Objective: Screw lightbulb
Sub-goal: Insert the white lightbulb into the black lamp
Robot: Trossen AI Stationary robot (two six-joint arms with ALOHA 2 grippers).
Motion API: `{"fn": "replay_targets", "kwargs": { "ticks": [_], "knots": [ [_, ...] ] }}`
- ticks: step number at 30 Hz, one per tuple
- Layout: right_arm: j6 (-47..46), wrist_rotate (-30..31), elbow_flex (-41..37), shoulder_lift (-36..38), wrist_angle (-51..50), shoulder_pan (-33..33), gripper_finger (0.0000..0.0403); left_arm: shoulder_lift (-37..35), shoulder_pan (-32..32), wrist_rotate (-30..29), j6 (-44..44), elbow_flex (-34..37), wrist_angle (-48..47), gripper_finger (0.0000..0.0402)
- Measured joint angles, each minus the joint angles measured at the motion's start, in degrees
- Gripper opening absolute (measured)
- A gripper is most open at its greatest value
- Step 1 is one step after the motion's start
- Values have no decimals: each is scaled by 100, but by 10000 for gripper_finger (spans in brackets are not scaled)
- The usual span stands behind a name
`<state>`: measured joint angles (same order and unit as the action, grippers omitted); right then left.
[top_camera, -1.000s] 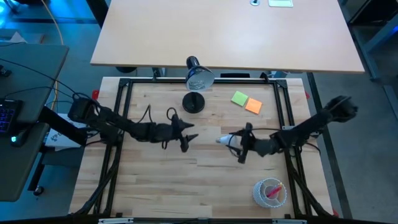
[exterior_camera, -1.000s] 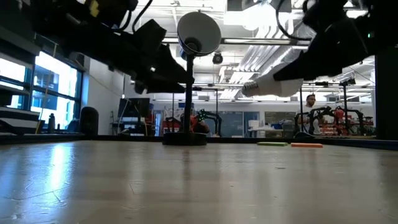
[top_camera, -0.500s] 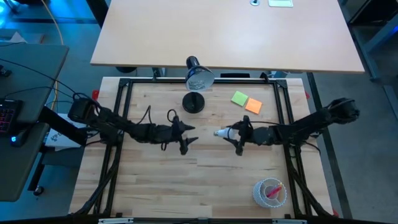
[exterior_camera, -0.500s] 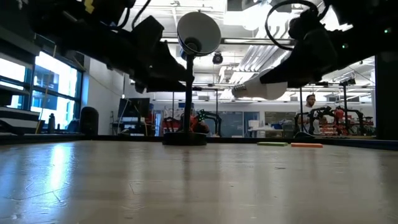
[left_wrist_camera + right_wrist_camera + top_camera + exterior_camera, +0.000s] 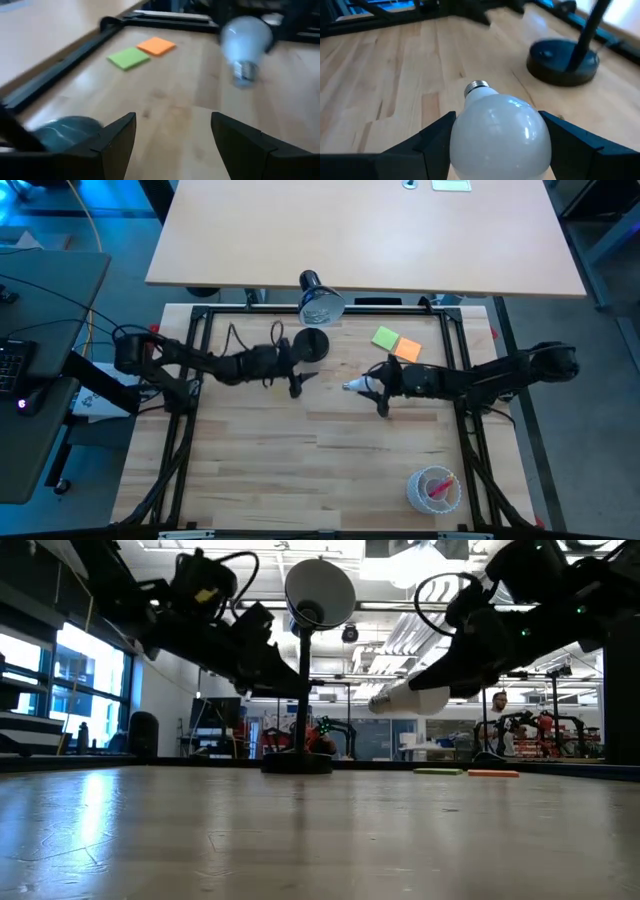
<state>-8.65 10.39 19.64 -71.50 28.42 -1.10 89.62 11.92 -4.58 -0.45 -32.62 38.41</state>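
the lamp (image 5: 312, 345) stands on the desk (image 5: 250, 470) near its far edge, in the middle. two sticky notes (image 5: 396, 344) lie to the right of the lamp. a cup (image 5: 433, 488) sits near the front right corner. the left gripper (image 5: 297, 377) hangs just in front of the lamp base. the right gripper (image 5: 374, 388) is to its right, above the desk, with the lightbulb (image 5: 357, 386) between its fingers (image 5: 432, 145), screw end toward the lamp.

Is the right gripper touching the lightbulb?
Touching. In the right wrist view the right gripper has one dark finger pressed on each side of the lightbulb. The low view shows the bulb held up off the table.
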Motion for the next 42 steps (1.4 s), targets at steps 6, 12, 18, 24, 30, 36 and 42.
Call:
{"fn": "replay_targets", "kwargs": {
  "ticks": [6, 12, 18, 24, 30, 36, 42],
  "knots": [
    [31, 148, 0, 0, 13, 79, 255, 0, 18, -752, -737, 0, 275, 255],
    [765, 293, 0, 0, 333, 189, 255, 0, -435, -1412, -816, 0, -55, 255],
    [912, 292, 2, 0, 373, 325, 255, -13, -314, -872, -258, 0, -874, 255],
    [910, 291, 2, 0, 627, 417, 255, -20, 132, -810, -37, -4, -1304, 255],
    [908, 331, 2, 0, 789, 356, 255, -22, 461, -518, 373, -4, -1709, 255],
    [805, 484, 2, 0, 786, 297, 255, 39, 1048, -233, 898, -2, -1224, 259],
    [516, 638, 2, 0, 827, 301, 255, 303, 1580, 482, 1335, -3, -35, 278]
  ]
}}
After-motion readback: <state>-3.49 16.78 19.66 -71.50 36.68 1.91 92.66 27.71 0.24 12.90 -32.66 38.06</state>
